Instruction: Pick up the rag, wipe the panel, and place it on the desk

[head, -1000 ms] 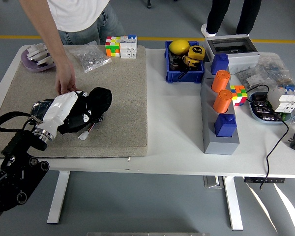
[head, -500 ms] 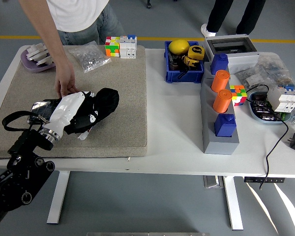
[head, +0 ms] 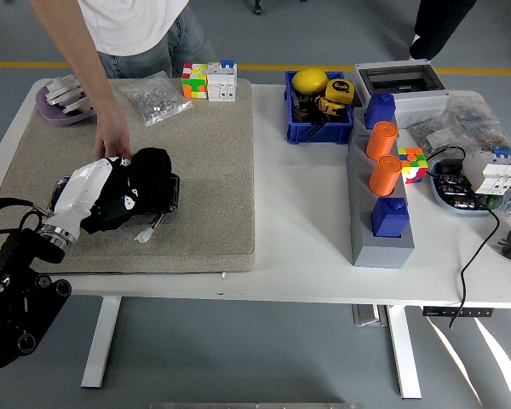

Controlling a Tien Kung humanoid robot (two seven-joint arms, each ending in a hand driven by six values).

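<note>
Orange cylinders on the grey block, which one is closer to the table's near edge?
The lower orange cylinder, sitting just above the near blue block. The other orange cylinder stands farther back, below the far blue block.

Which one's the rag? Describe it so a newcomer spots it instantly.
Start at the beige mat covering the table's left half. Near its middle, the robot's left hand presses a crumpled black rag onto a dark flat panel, with a person's hand just behind. It is the only black cloth; nearby things are hard plastic or bagged parts.
</note>
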